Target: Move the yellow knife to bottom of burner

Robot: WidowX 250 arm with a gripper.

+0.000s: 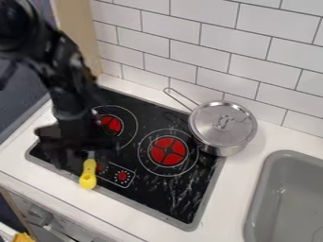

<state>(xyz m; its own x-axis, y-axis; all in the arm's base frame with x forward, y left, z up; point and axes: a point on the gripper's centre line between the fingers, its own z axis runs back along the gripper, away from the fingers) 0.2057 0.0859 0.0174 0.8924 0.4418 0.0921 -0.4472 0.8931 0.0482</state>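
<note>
Camera view: a black robot arm (69, 94) comes in from the top left corner and hangs down over the front left part of a flat black stove top (161, 196) with a grey rim. At the end of the arm are its black fingers (80, 152). They are too blurry and dark, so I cannot tell if they are open or shut, or if they have hold of anything.

The yellow knife (88, 175) is just below them in the view. Its top end is right by the fingers, and its round bottom end is over the grey rim at the front of the stove top. It is just left of the small box of controls (122, 176), which has white lines and red spots.

There are two red burners with white rings around them. One (112, 124) is at the back left, close to the arm, and the other (168, 151) is near the middle. A shiny silver metal pot (217, 150) with a round silver lid (224, 124) is at the right side of the stove top, and its long thin handle points to the back left. The stove top is set in a white bench (243, 169). On the right is a grey sink (287, 196). Behind is a wall of white tiles (208, 42).
</note>
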